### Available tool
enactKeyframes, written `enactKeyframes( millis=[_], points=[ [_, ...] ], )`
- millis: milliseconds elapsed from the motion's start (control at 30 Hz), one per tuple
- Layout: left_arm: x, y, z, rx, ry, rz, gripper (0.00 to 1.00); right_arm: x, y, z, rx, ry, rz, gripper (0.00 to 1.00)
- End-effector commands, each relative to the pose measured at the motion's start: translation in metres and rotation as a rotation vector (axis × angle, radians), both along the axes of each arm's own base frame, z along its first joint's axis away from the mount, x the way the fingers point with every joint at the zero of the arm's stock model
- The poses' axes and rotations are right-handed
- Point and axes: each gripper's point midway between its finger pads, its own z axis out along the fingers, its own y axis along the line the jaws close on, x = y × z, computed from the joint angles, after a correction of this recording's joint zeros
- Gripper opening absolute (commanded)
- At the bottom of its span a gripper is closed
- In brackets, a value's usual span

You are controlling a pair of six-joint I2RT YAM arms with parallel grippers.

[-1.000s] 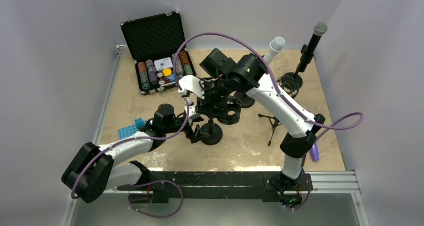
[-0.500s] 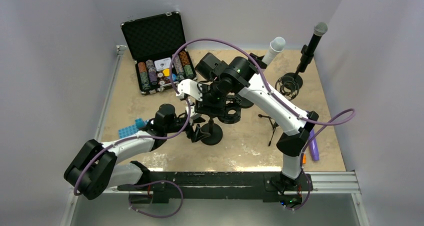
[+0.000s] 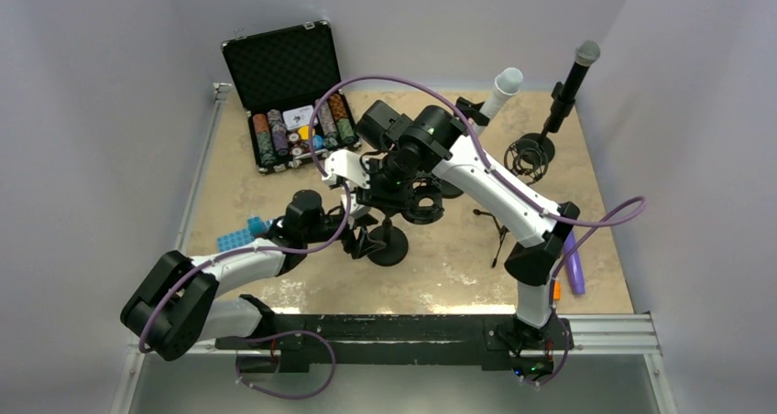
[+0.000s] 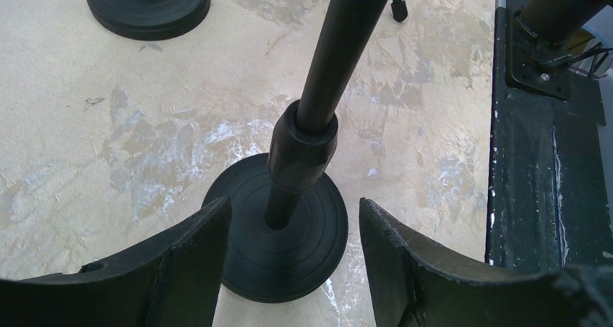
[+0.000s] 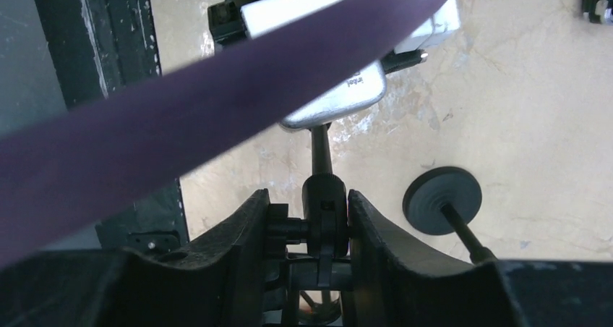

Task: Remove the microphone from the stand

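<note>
A black stand with a round base (image 3: pixel 392 246) stands mid-table and carries a ring-shaped shock mount (image 3: pixel 422 203) at its top. My right gripper (image 3: pixel 390 194) is shut on the stand's swivel joint (image 5: pixel 324 215), one finger on each side of it. My left gripper (image 3: pixel 363 243) is open, its fingers astride the stand's lower pole (image 4: pixel 300 150) just above the base (image 4: pixel 303 255), not touching. I cannot tell what the mount holds. A white microphone (image 3: pixel 503 87) and a black microphone (image 3: pixel 577 64) stand on other stands at the back right.
An open black case of poker chips (image 3: pixel 295 130) sits at the back left. A blue rack (image 3: pixel 240 235) lies by the left arm. A small tripod (image 3: pixel 499 223), a purple object (image 3: pixel 575 275) and another round stand base (image 5: pixel 442 200) are to the right. A purple cable (image 5: pixel 217 103) crosses the right wrist view.
My right arm has moved down a little over the central stand. My left arm has barely moved.
</note>
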Motion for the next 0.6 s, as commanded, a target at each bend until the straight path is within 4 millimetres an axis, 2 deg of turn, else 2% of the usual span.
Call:
enactKeyframes(
  millis=[0, 33, 100, 233, 333, 567],
  points=[
    [0.001, -0.004, 0.007, -0.020, -0.023, -0.010, 0.70, -0.012, -0.006, -0.004, -0.025, 0.044, 0.046, 0.28],
    [0.003, -0.002, 0.004, -0.007, -0.009, 0.008, 0.73, -0.012, -0.005, -0.004, -0.025, 0.044, 0.055, 0.20],
    [0.002, 0.004, -0.007, 0.038, 0.036, 0.033, 0.78, -0.011, -0.005, -0.003, -0.030, 0.043, 0.074, 0.11],
    [0.007, 0.012, -0.012, 0.033, 0.087, 0.138, 0.88, -0.009, 0.000, -0.003, -0.035, 0.040, 0.124, 0.01],
    [0.003, 0.006, -0.015, -0.014, 0.143, 0.130, 0.89, -0.013, 0.004, -0.008, -0.056, 0.041, 0.190, 0.00],
    [0.016, 0.012, -0.045, 0.044, 0.320, 0.265, 0.88, -0.018, 0.003, -0.029, -0.133, 0.048, 0.256, 0.00]
  ],
)
